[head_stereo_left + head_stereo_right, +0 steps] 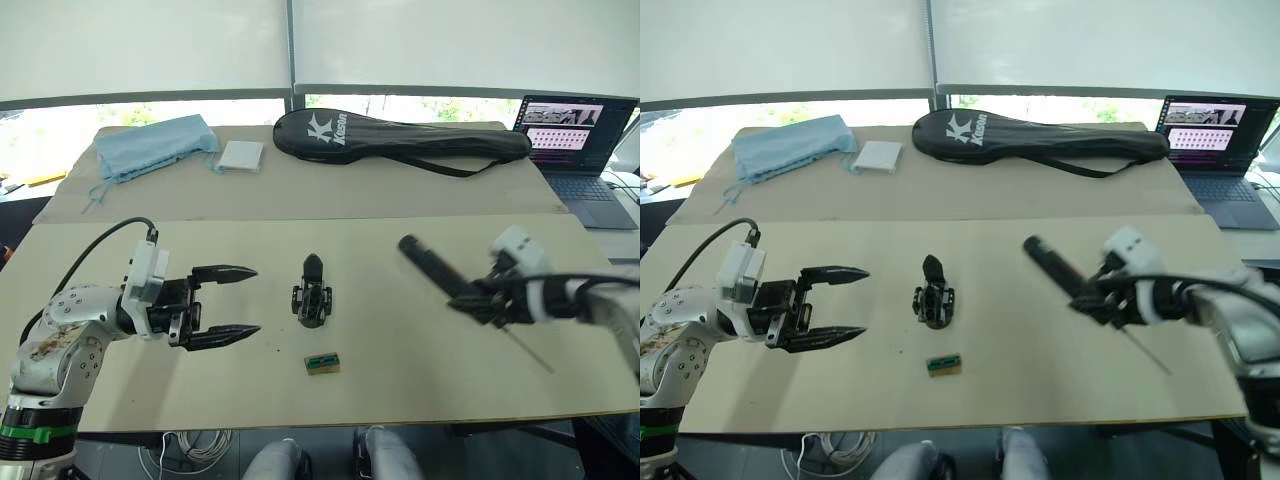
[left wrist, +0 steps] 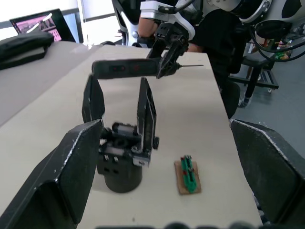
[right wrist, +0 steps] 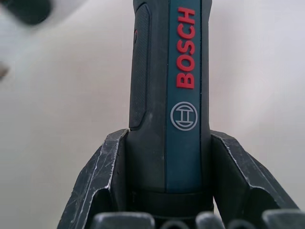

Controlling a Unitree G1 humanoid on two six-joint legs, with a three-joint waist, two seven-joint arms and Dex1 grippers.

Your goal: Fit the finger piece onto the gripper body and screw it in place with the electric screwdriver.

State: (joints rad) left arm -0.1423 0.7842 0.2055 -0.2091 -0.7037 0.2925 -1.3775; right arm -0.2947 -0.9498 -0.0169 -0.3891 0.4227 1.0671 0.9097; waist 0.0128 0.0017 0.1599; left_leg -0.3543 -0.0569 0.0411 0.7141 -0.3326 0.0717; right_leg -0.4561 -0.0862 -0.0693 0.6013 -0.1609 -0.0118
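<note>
Screwdriver (image 1: pixel 440 272) sits clamped between the right gripper's (image 1: pixel 488 300) closed fingers to the right of the gripper body (image 1: pixel 312 303), held above the tan table (image 1: pixel 400 370) with its long axis slanting, butt up and away, thin bit down toward the table's near right edge. Left of the gripper body, the left gripper (image 1: pixel 222 303) hovers wide open and empty, fingertips aimed at it. The gripper body stands mid-table with the finger piece (image 1: pixel 313 268) on its far side and a small green-and-tan box (image 1: pixel 322 362) just in front.
</note>
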